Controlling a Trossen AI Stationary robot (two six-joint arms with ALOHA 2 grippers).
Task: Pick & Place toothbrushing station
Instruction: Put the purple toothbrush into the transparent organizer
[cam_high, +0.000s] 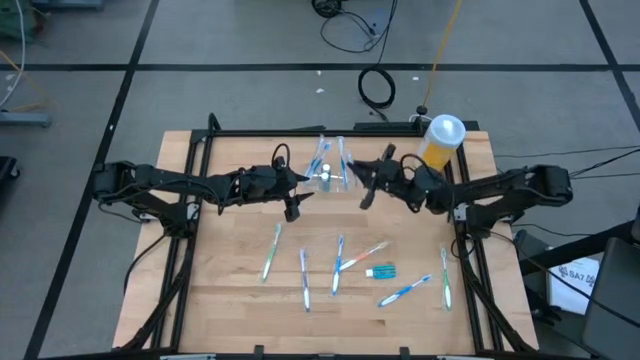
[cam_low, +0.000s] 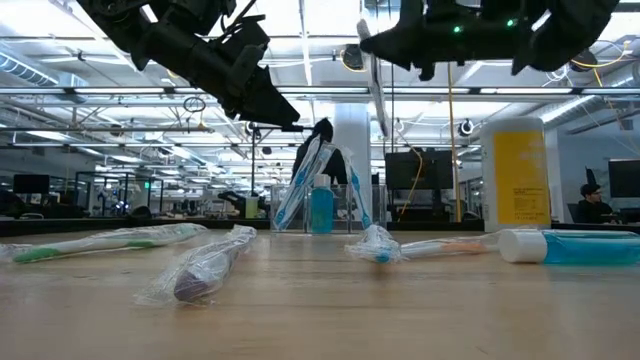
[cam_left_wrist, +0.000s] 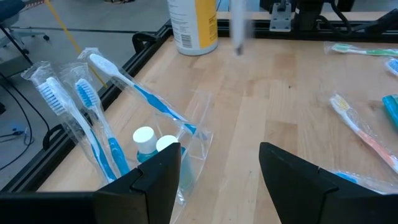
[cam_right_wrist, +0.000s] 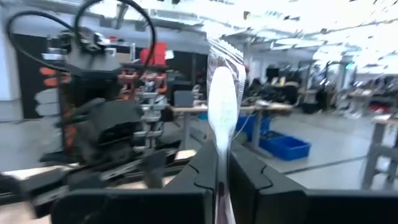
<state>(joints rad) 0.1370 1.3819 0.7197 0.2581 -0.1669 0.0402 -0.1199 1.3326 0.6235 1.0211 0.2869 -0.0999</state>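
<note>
A small clear cup (cam_high: 328, 174) stands at the table's far middle. It holds several wrapped toothbrushes (cam_left_wrist: 93, 118) leaning on its rim and two teal mouthwash bottles with white caps (cam_left_wrist: 144, 137). My left gripper (cam_left_wrist: 217, 168) is open and empty, hanging just left of the cup (cam_low: 320, 205) and above the table. My right gripper (cam_right_wrist: 222, 168) is to the cup's right, shut on a wrapped white toothbrush (cam_right_wrist: 222, 99). Several more toothbrushes (cam_high: 338, 262) and one teal bottle (cam_high: 382, 270) lie flat on the near half of the table. My right gripper pinches the wrapped toothbrush's handle (cam_right_wrist: 222, 158) between its two fingers. The brush's long white end stands out past the fingertips. In the low view the brush (cam_low: 375, 80) hangs nearly upright, lifted clear, higher than the cup and a little to its right.
A large yellow bottle with a white cap (cam_high: 441, 140) stands at the table's far right corner, behind my right arm. Black frame rails (cam_high: 190, 220) run along the table's left, right and far edges. Bare wood (cam_high: 230, 290) lies at the near left.
</note>
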